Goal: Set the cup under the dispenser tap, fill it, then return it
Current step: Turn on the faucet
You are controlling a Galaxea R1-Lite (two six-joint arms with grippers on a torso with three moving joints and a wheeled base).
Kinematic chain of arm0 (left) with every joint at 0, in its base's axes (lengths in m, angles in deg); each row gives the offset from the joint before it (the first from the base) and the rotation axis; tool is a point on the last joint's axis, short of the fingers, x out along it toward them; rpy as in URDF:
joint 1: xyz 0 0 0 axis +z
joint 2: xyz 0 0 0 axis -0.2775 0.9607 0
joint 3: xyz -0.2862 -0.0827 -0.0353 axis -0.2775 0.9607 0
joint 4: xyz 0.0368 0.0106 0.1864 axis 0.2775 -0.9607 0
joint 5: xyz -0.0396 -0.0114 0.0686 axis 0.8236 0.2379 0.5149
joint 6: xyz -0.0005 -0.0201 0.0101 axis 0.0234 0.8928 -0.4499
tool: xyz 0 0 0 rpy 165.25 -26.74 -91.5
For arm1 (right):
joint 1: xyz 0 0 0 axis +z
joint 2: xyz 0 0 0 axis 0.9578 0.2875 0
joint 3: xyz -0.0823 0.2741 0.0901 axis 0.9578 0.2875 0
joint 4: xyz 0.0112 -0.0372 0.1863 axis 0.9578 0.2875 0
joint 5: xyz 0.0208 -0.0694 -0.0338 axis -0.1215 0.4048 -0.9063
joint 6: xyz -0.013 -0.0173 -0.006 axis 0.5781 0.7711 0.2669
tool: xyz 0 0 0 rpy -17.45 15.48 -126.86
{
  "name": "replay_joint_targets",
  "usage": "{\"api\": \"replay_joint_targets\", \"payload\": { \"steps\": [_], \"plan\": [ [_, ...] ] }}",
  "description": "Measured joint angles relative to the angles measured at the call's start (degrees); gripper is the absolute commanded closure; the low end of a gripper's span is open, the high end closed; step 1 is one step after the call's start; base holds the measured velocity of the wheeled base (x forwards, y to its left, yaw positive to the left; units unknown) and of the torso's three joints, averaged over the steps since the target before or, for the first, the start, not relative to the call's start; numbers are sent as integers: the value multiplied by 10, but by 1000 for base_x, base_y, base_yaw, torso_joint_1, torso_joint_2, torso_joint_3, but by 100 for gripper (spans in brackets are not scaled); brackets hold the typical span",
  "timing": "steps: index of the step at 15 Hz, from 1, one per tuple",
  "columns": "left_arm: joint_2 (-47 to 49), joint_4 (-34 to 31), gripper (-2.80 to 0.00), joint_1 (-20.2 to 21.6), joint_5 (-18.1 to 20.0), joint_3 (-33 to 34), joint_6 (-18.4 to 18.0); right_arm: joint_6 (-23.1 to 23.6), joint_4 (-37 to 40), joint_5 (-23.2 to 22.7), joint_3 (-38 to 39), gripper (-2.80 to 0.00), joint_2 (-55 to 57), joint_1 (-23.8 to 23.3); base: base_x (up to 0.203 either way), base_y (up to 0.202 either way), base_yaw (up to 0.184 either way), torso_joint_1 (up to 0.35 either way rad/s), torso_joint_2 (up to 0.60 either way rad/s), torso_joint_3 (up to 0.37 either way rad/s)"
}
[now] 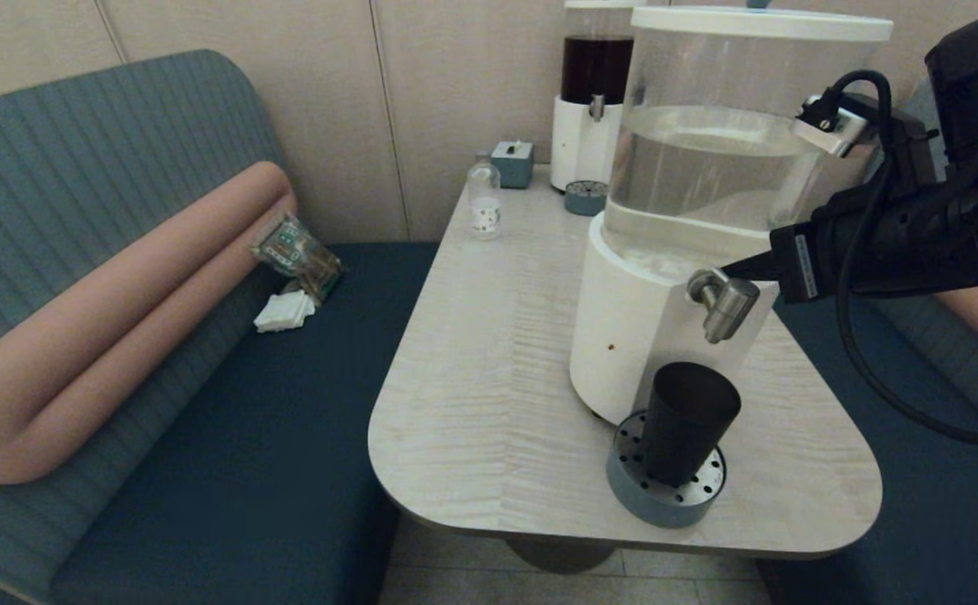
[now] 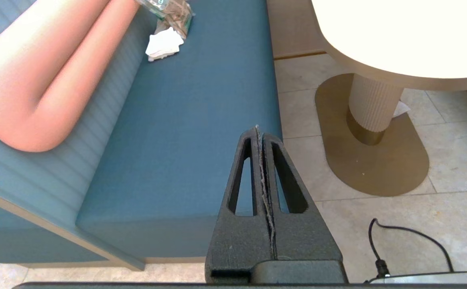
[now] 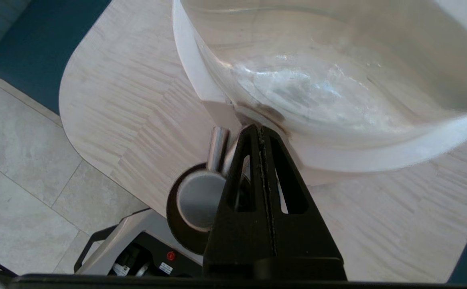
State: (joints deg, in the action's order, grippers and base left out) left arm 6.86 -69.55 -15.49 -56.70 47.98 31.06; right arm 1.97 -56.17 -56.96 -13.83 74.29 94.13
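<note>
Your right gripper [image 3: 260,130], fingers pressed together and empty, reaches the dispenser tap [image 1: 720,302]. The cup [image 1: 686,420] stands directly below on the grey drip tray [image 1: 665,496]. Your left gripper [image 2: 258,132], also closed, hangs over the bench.

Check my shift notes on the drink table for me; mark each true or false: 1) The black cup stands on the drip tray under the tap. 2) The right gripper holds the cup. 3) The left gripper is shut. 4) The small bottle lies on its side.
1) True: the cup stands on the drip tray below the tap.
2) False: the right gripper, shut and empty, is at the tap.
3) True: the left gripper is shut, beside the bench.
4) False: the bottle stands upright.
</note>
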Motion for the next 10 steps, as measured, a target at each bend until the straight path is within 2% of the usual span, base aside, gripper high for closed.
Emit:
{"api": "replay_joint_targets", "payload": {
  "steps": [10],
  "plan": [
    [0, 0, 0, 0, 0, 0, 0, 1, 1, -8, -32, 0, 28, 26, 0, 0, 0, 0, 0, 0]
  ]
}}
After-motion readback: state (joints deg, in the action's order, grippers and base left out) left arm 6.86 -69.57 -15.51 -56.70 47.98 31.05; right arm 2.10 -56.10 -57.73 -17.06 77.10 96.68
